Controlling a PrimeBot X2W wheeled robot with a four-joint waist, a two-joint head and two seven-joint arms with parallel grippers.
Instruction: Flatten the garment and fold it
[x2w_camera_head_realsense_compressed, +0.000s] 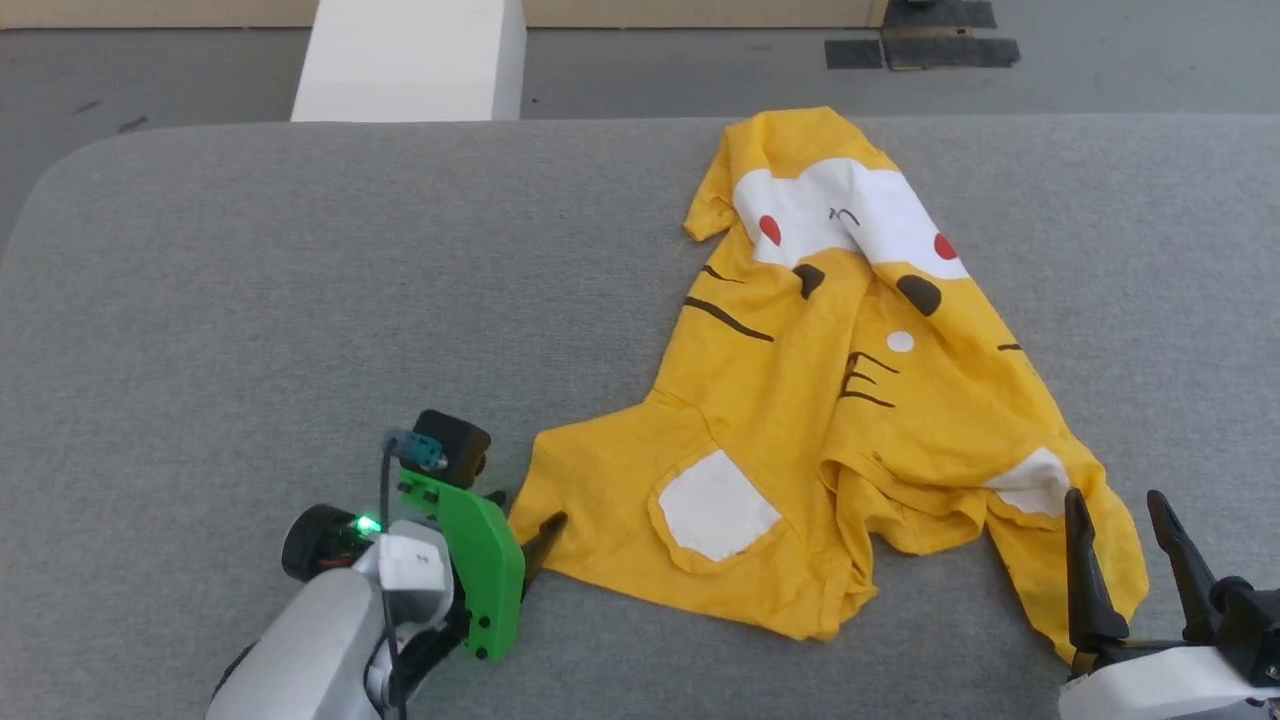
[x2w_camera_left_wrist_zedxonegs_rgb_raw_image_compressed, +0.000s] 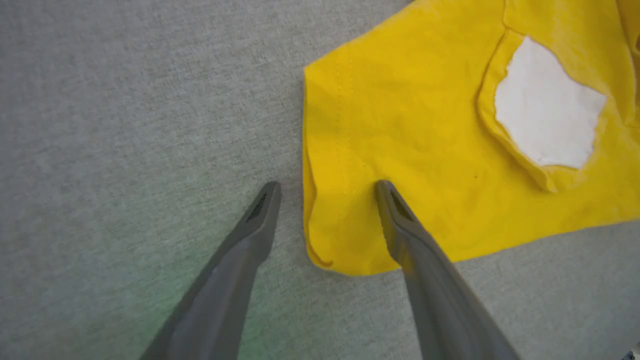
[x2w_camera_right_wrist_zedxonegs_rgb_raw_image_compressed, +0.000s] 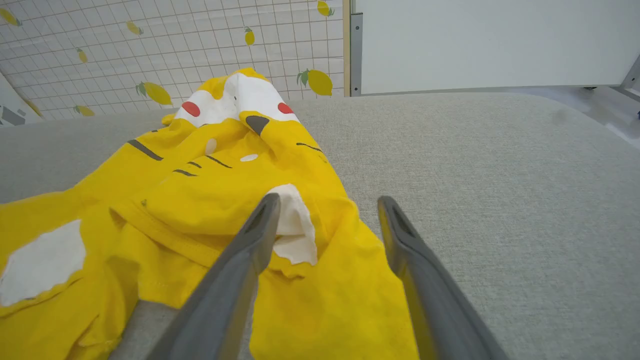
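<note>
The bright yellow garment (x2w_camera_head_realsense_compressed: 800, 400) lies crumpled on the grey padded table (x2w_camera_head_realsense_compressed: 250, 300), right of the middle, with its white patches, red dots and black lines facing up. My left gripper (x2w_camera_head_realsense_compressed: 525, 512) is open at the shirt's near left corner (x2w_camera_left_wrist_zedxonegs_rgb_raw_image_compressed: 330, 240). One finger rests over the bare table and the other over the yellow cloth, with the hem between them (x2w_camera_left_wrist_zedxonegs_rgb_raw_image_compressed: 327, 186). At the lower right, my right gripper (x2w_camera_head_realsense_compressed: 1113, 495) is open just above the bunched near right part of the shirt (x2w_camera_right_wrist_zedxonegs_rgb_raw_image_compressed: 300, 230), holding nothing (x2w_camera_right_wrist_zedxonegs_rgb_raw_image_compressed: 327, 200).
Beyond the table's far edge stand a white block (x2w_camera_head_realsense_compressed: 410, 60) and dark patches on the floor (x2w_camera_head_realsense_compressed: 920, 45). A lemon-print tiled wall (x2w_camera_right_wrist_zedxonegs_rgb_raw_image_compressed: 150, 50) and a white panel (x2w_camera_right_wrist_zedxonegs_rgb_raw_image_compressed: 490, 45) rise behind the table. Bare grey surface stretches left of the shirt.
</note>
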